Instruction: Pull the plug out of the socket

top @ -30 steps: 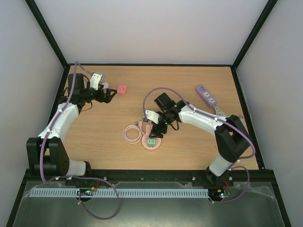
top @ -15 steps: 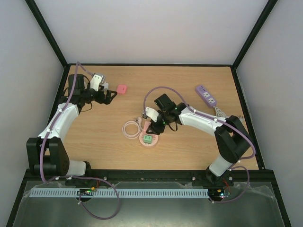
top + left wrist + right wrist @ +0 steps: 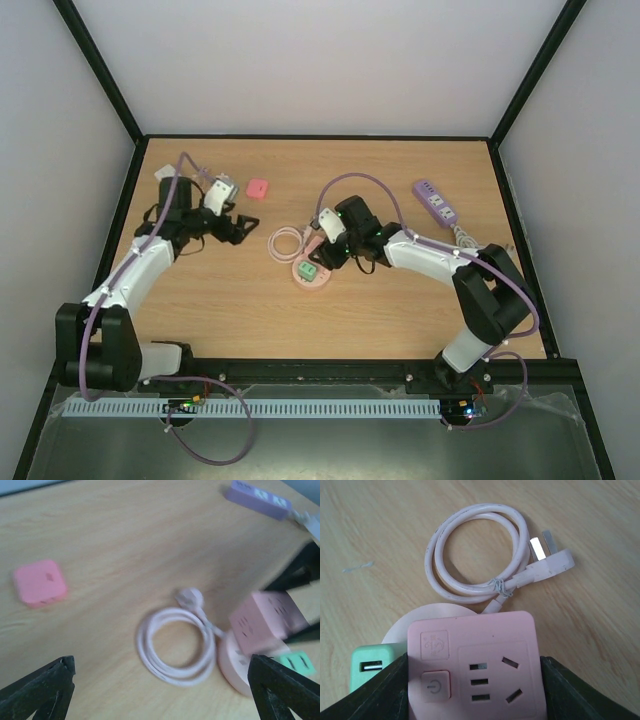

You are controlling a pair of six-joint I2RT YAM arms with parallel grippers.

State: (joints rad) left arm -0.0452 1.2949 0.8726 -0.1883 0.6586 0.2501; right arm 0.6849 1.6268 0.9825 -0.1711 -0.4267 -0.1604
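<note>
Overhead, light wood-grain tabletop (image 3: 400,310) edged by black frame rails (image 3: 315,137), plain white walls (image 3: 320,60) around; left jaws apart; right jaws clamped on pale pink round-based socket (image 3: 475,645).

A pink block (image 3: 258,188) and a lilac power strip (image 3: 435,201) lie well apart.

My right gripper (image 3: 472,692) pinches the socket (image 3: 470,645) by its square pink outlet block, which sits on a pale pink round disc base. The mint-green USB plug (image 3: 370,667) sits in the base beside the block. The thin pale-pink cable (image 3: 477,555) lies coiled just beyond, its pronged end free.
</note>
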